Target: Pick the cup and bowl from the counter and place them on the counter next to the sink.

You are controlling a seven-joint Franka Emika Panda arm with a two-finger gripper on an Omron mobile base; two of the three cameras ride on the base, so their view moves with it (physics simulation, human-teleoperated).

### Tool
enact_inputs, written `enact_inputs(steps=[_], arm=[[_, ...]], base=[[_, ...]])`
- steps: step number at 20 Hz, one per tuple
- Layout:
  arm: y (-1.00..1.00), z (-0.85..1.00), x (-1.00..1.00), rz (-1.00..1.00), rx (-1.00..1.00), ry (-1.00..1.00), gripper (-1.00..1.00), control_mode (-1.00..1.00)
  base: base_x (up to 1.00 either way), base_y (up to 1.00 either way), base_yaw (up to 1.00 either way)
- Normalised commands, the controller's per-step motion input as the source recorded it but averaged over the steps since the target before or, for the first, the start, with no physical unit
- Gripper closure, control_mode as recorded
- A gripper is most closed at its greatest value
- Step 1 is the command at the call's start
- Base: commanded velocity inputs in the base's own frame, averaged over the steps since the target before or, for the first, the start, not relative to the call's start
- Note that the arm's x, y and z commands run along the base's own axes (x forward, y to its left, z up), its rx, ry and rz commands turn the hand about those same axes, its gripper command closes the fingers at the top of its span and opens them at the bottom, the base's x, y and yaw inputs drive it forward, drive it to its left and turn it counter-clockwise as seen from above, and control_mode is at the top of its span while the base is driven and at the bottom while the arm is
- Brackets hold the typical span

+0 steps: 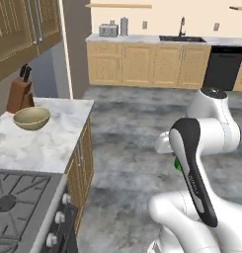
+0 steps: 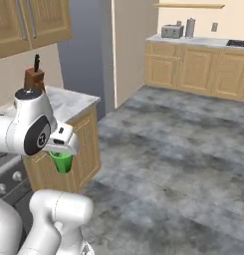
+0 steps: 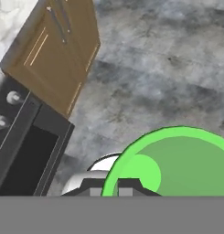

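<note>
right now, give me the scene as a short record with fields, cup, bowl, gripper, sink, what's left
cup: green cup held off the counter, hanging over the floor by the cabinet front; seen from above in the hand view
gripper: gripper with jaws shut on the cup
bowl: olive-gold bowl upright on the marble counter, in front of the knife block
stove: black stove next to that counter
sink: sink with faucet in the far counter across the floor
left to do: cup not yet placed; bowl not yet picked

The cup (image 2: 62,162) looked smooth, bright plastic; the bowl (image 1: 31,118) dull metallic; the counter (image 1: 48,138) polished veined marble over matt wooden cabinets (image 1: 82,163).
</note>
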Motion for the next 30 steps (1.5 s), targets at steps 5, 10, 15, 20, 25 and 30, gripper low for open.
enact_inputs(steps=[5, 10, 15, 20, 25, 30], arm=[[0.00, 0.00, 0.00, 0.00, 0.00, 0.00, 1.00, 1.00], [0.00, 0.00, 0.00, 0.00, 0.00, 0.00, 1.00, 1.00], [0.00, 0.00, 0.00, 0.00, 0.00, 0.00, 1.00, 1.00], [0.00, 0.00, 0.00, 0.00, 0.00, 0.00, 1.00, 1.00], [0.00, 0.00, 0.00, 0.00, 0.00, 0.00, 1.00, 1.00], [0.00, 0.00, 0.00, 0.00, 0.00, 0.00, 1.00, 1.00]], base=[[0.71, -0.13, -0.64], [1.00, -0.07, -0.02], [1.00, -0.23, 0.00], [1.00, -0.31, 0.00], [1.00, -0.57, 0.00], [1.00, -0.55, -0.03]])
